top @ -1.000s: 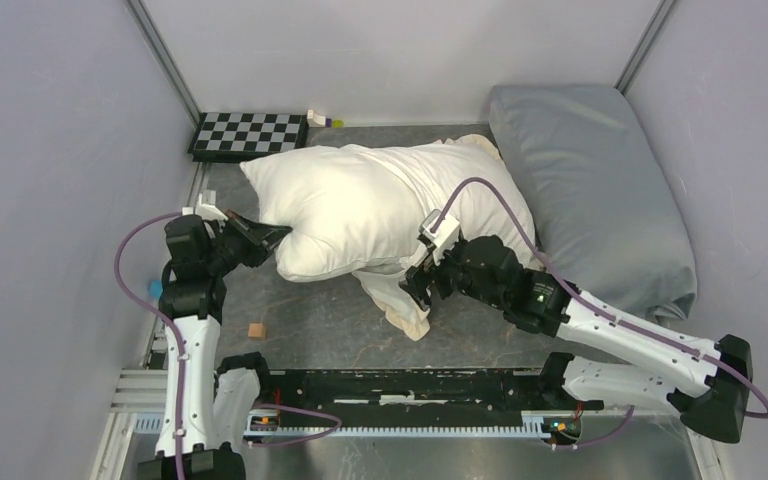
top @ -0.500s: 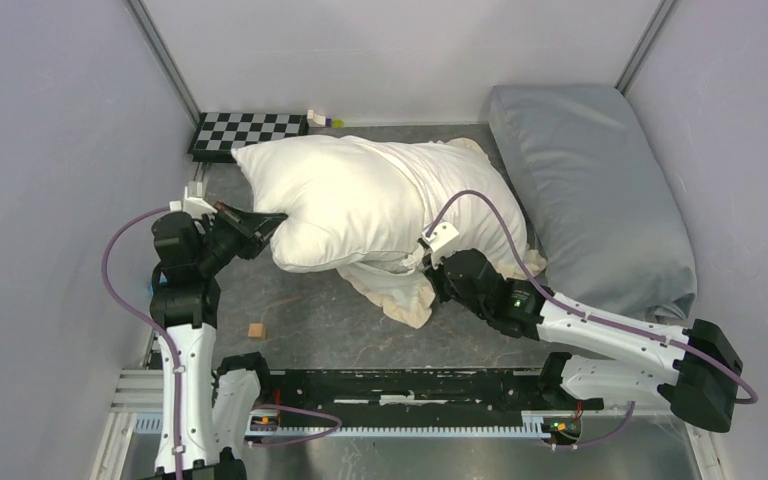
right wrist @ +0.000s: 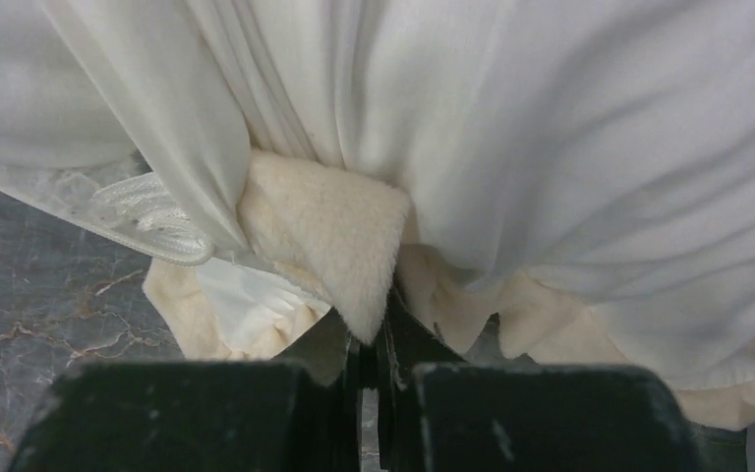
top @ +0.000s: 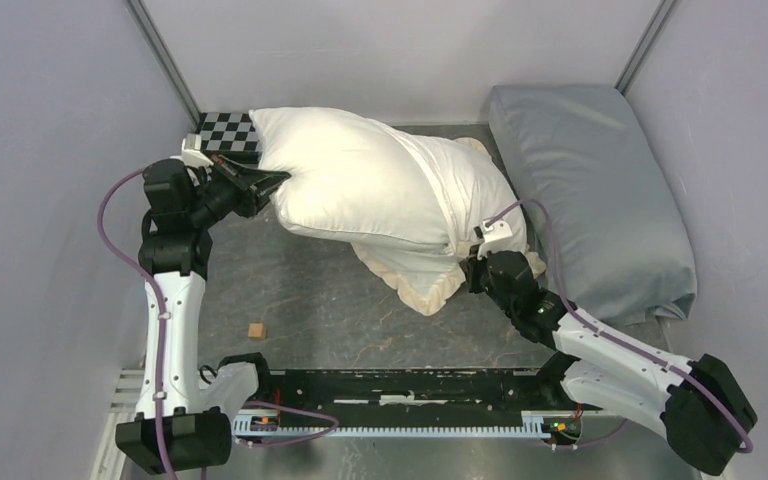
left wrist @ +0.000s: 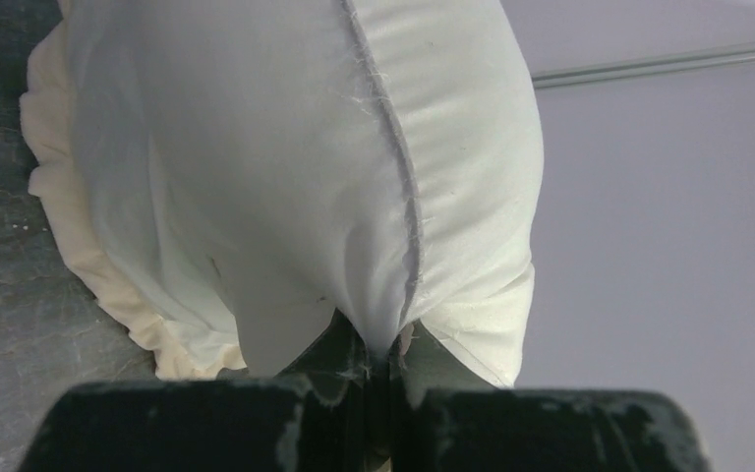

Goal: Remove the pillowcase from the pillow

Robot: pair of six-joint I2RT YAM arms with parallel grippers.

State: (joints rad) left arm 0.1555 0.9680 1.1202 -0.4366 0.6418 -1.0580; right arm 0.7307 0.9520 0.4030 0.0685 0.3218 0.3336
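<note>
The plump white pillow (top: pixel 350 180) lies across the back middle of the table. Its left half is bare; its right end sits inside the cream frilled pillowcase (top: pixel 460 205). My left gripper (top: pixel 272 183) is shut on the pillow's left edge. In the left wrist view its jaws pinch the pillow's (left wrist: pixel 285 147) seam at the gripper (left wrist: pixel 390 346), and the pillowcase frill (left wrist: pixel 88 265) shows behind on the left. My right gripper (top: pixel 467 272) is shut on the pillowcase's front edge. The right wrist view shows a cream plush fold of the pillowcase (right wrist: pixel 329 231) clamped in the gripper (right wrist: pixel 375 339).
A pale blue-grey pillow (top: pixel 590 190) lies along the right wall, close to the cover. A checkerboard (top: pixel 222 130) sits at the back left, partly under the white pillow. A small wooden block (top: pixel 257 330) lies on the dark tabletop (top: pixel 300 290). A black rail (top: pixel 410 385) runs along the near edge.
My left gripper has pulled the pillow's left edge up and back, over the checkerboard. My right gripper went from open to shut on the pillowcase edge and moved right, so more pillow shows.
</note>
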